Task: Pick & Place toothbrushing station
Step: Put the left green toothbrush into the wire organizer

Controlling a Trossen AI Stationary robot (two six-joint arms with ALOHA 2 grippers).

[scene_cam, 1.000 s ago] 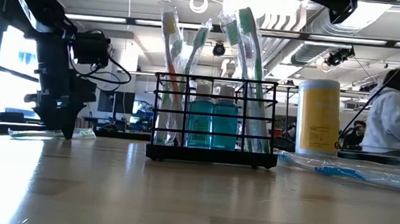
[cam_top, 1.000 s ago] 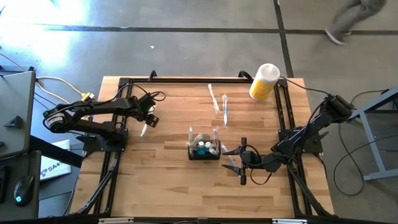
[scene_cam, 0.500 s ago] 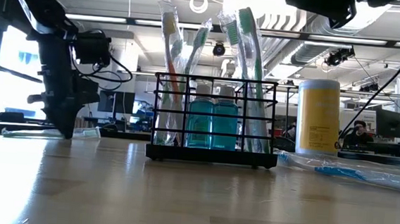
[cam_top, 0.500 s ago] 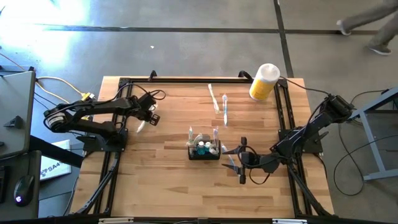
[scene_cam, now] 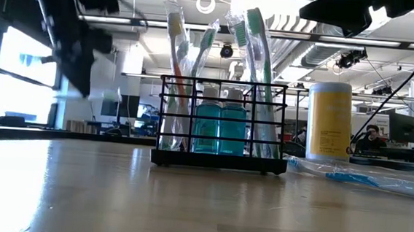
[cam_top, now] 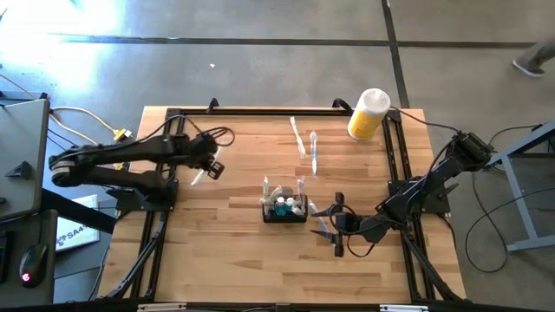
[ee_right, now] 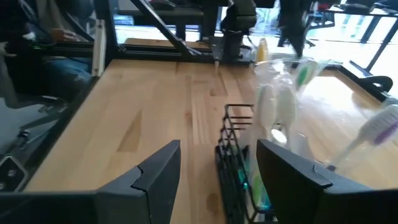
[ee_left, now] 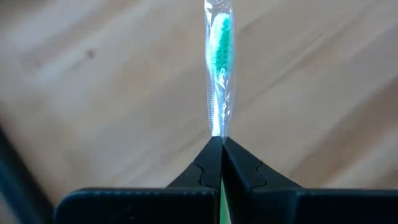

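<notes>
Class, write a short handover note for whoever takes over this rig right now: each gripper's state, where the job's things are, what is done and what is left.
Left gripper: shut on a wrapped green toothbrush, raised off the table's left side.
Right gripper: open, holding nothing, raised beside the caddy's right end.
Black wire caddy: mid-table, upright, already holding toothbrushes and two blue bottles.
Two more wrapped toothbrushes lie loose on the table behind the caddy, a third to its right; a yellow canister stands at the back right corner.
Done: one loose brush picked up.
Left: probably carry it to the caddy, then fetch the other three.
</notes>
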